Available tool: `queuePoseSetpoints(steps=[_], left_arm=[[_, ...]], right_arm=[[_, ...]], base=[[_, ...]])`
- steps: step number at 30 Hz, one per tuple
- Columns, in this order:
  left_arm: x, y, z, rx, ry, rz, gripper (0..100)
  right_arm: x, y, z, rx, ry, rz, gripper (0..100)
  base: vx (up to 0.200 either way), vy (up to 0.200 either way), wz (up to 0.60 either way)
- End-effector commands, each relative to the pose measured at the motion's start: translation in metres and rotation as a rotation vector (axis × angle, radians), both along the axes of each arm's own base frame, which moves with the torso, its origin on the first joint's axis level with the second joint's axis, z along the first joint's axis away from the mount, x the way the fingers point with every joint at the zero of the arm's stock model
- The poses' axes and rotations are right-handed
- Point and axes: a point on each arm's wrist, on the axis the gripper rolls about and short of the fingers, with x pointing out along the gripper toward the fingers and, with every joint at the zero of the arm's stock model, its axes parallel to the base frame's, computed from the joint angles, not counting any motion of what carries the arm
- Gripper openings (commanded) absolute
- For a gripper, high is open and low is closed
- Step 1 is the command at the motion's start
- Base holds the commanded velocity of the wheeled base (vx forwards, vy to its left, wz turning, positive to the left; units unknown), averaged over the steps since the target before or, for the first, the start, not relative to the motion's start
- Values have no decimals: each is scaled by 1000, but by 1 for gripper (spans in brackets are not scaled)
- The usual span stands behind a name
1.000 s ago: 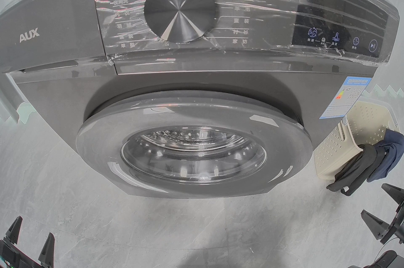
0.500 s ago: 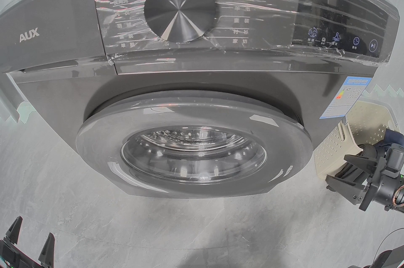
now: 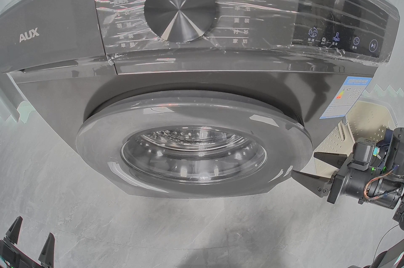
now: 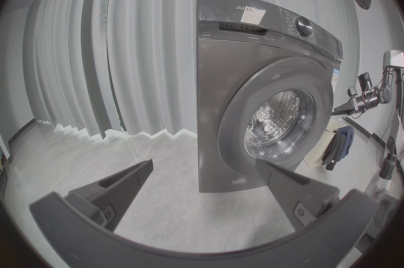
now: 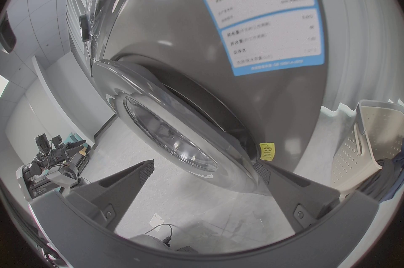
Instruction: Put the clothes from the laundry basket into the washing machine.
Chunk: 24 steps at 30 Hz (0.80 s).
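The grey washing machine stands with its round glass door closed. My right gripper is open and empty, its fingertips close to the door's right rim, in front of the basket. In the right wrist view the door's edge lies just beyond my right gripper. The cream laundry basket leans beside the machine on its right, with dark clothes draped over its rim. My left gripper hangs open and empty low at the left, far from the machine.
Pale tiled floor spreads in front of the machine. A white curtain hangs behind and to its left. An energy label is stuck on the machine's front near the basket.
My right gripper has moved in from the lower right corner and swung left across the basket to the door's right rim. The left gripper has stayed put.
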Motion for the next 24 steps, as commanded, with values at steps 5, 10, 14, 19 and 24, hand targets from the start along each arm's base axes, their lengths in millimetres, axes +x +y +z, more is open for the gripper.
queuePoseSetpoints(steps=[5,10,14,19,24], left_arm=[[0,0,-5,-2,-2,0,100],[0,0,-5,-2,-2,0,100],[0,0,-5,0,-2,0,100],[0,0,-4,0,-3,0,100],[0,0,-5,-3,-2,0,100]], right_arm=[[11,13,-7,-20,39,36,100],[-2,9,-17,-38,70,55,100],[-19,3,-17,-30,59,84,100],[-18,1,-15,-27,44,71,100],[-5,8,-10,-22,37,65,100]], base=[[0,0,0],[0,0,0],[0,0,0],[0,0,0],[-80,0,0]])
